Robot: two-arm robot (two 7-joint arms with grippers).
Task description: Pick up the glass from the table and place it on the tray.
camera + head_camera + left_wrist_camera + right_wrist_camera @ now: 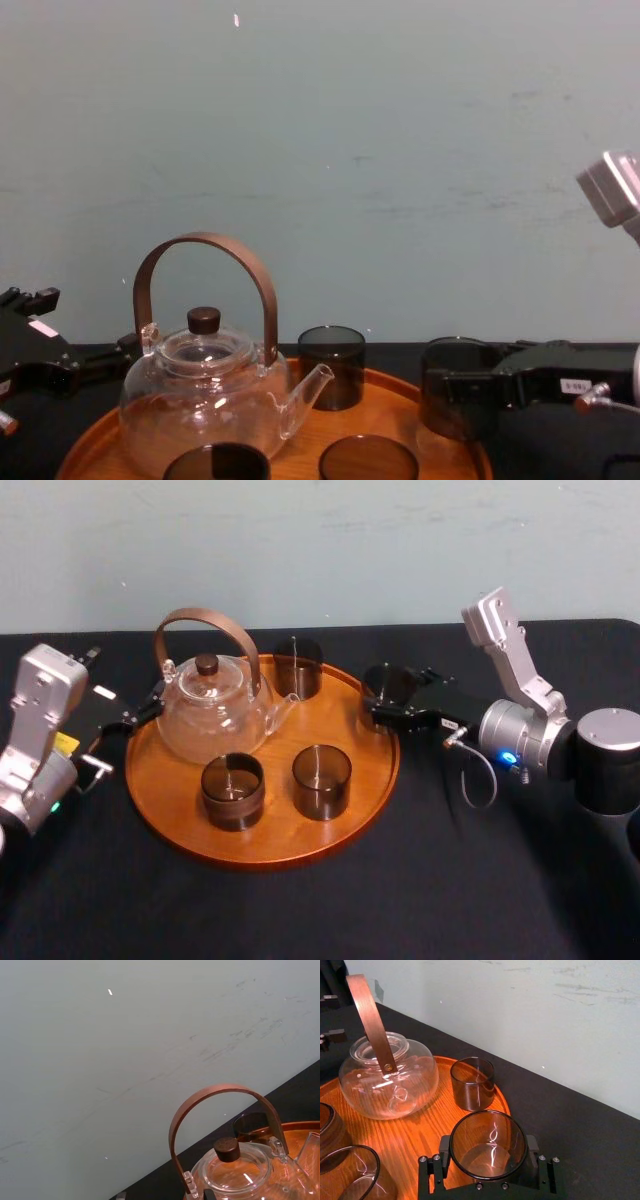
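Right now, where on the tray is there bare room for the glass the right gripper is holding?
Best patch: bare tray wood between the back glass, the front-right glass and the right rim, just beside the held glass in the right gripper. The left side is crowded by the teapot, front-left glass and left gripper.

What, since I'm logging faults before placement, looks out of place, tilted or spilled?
Nothing stands out. The teapot and three glasses stand upright on the tray, nothing spilled. The fourth glass sits upright in the right gripper at the tray's right rim; the left gripper is at its left rim.
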